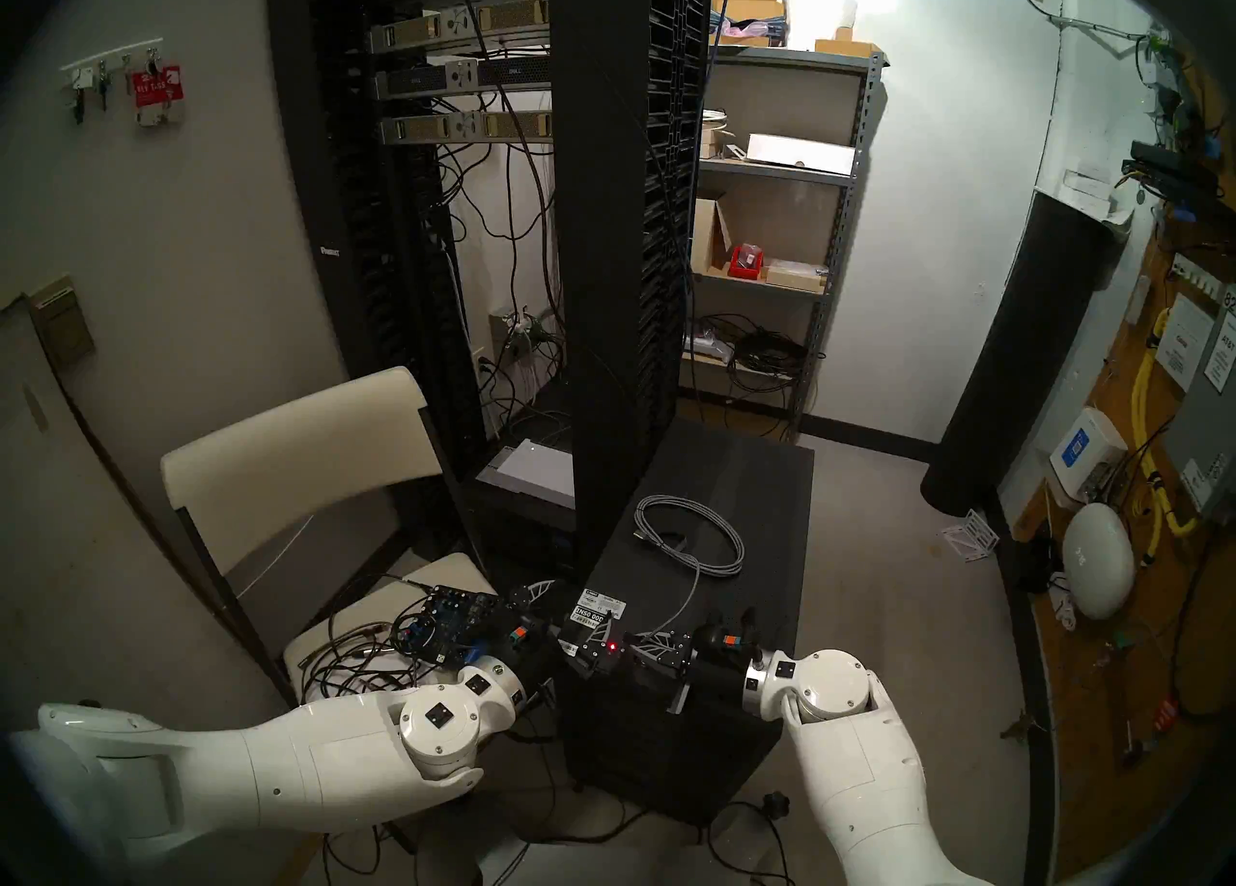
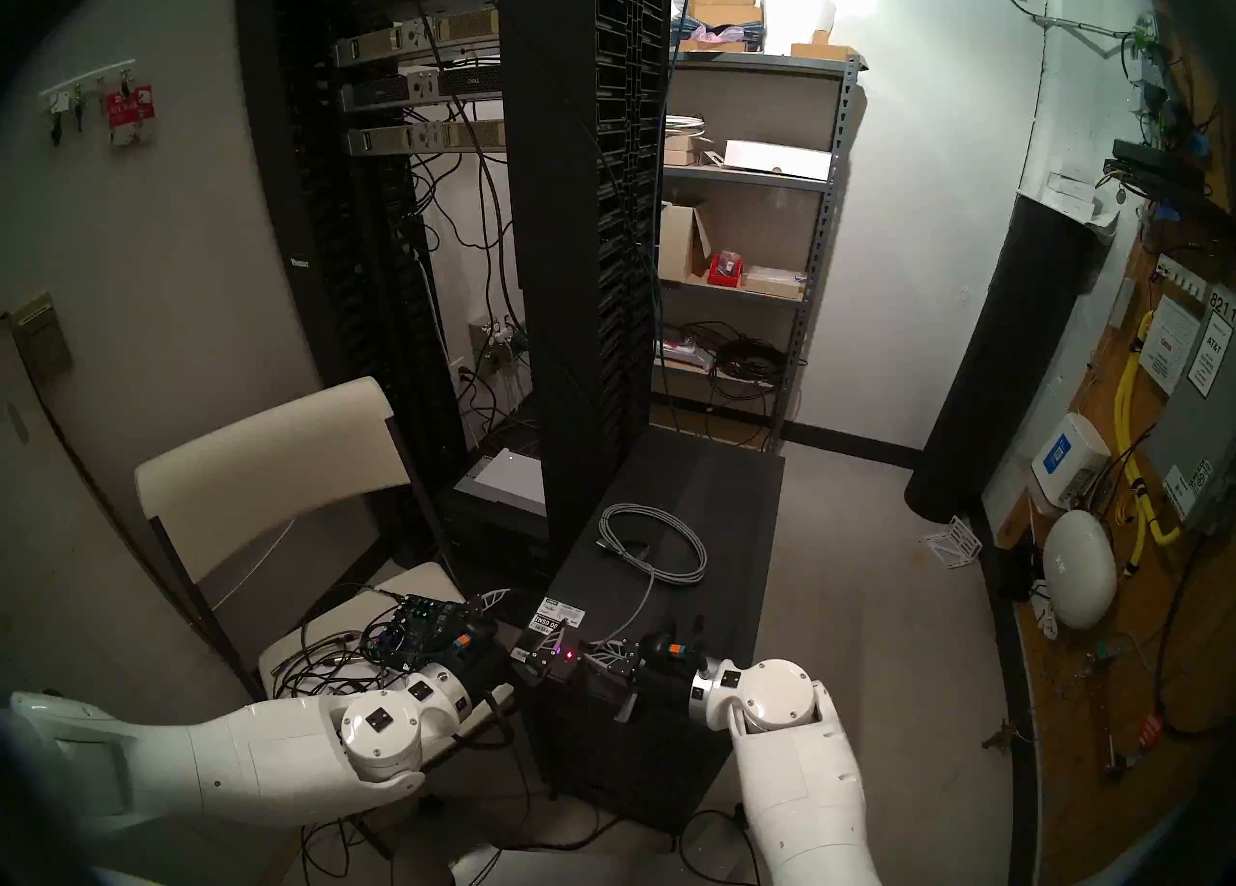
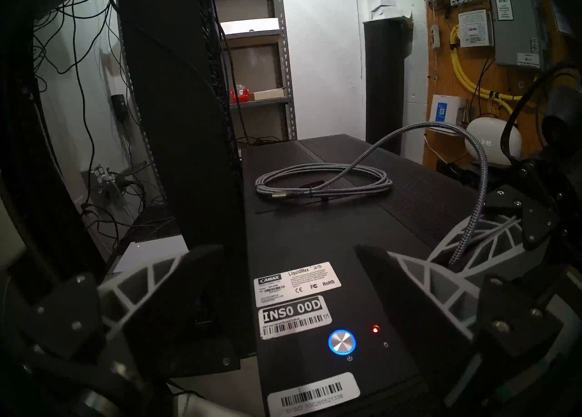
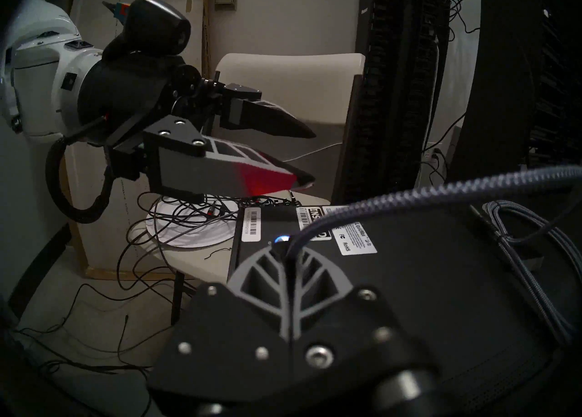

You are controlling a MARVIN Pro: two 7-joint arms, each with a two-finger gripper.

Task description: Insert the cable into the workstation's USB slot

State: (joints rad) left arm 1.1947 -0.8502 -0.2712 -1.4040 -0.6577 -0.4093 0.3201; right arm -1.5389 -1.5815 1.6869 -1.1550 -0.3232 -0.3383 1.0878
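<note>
The left gripper (image 4: 310, 156) hovers with fingers spread and empty beside the front left corner of the large matte-black box-shaped workstation (image 1: 736, 530). On its top lies the coiled light-grey braided cable (image 1: 695, 533), one strand rising to the right gripper (image 1: 629, 647), whose fingers are pressed together, pinching the cable near its end. The plug is hidden. The step looks like alignment; next the plug must meet a USB slot, which no view shows.

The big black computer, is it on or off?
On. The workstation shows a round button ringed in blue light and a small red light glowing beside it, near the white barcode stickers.
</note>
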